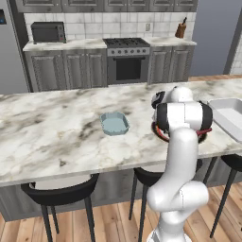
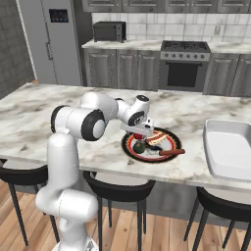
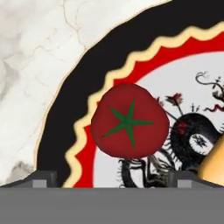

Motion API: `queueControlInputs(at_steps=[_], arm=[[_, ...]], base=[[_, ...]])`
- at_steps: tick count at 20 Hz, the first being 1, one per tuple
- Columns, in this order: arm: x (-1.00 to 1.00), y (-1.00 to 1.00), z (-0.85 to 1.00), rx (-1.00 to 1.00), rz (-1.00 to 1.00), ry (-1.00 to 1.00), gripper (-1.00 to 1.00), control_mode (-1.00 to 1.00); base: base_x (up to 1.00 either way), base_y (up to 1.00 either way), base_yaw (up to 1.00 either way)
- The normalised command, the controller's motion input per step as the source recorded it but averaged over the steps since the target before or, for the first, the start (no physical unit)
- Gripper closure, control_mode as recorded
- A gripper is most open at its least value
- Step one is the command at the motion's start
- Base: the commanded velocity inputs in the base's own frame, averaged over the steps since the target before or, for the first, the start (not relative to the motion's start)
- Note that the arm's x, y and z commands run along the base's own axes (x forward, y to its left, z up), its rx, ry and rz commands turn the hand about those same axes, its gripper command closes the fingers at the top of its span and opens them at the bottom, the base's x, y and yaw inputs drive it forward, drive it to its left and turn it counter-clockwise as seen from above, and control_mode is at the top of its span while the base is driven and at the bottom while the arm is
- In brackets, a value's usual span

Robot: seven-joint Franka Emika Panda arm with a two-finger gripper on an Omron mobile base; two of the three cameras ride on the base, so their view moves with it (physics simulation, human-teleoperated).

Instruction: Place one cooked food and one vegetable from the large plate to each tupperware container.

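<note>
- Over the large plate (image 2: 169,153) on the marble island counter (image 1: 52,127), our gripper (image 3: 112,178) hangs with its jaws spread wide and nothing between them; the hand view shows a red tomato (image 3: 130,121) lying between the two tips, on the plate's inner ring near the black rim.
- We judge the step in hand to be picking up this tomato, the vegetable for one container.
- To do it well, we should come straight down, keeping the tomato midway between the fingers, since a round thing will roll if one pad reaches it first.
- Beside it lies a tan food (image 3: 214,162), seemingly a hot dog; we should keep the right-hand tip off it.
- Close low, about the tomato's widest part, and gently.
- Both containers, the pale-blue one (image 1: 114,123) and the white one (image 2: 229,148), look empty, so either will do.
</note>
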Motion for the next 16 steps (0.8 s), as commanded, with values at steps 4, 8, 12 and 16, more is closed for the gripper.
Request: queueControlInputs(at_steps=[4, 8, 12, 16], arm=[[0.4, 0.0, -0.2, 0.0, 0.0, 0.0, -1.0, -1.0], [0.44, -0.02, -0.19, 0.0, 0.0, 0.01, -1.0, -1.0], [0.23, -0.24, -0.3, 0.01, 0.0, 0.02, -1.0, -1.0], [-0.02, -0.09, -0.33, 0.01, 0.0, 0.05, 1.0, -1.0]], base=[[0.0, 0.0, 0.0], [0.0, 0.0, 0.0], [0.0, 0.0, 0.0], [0.0, 0.0, 0.0]])
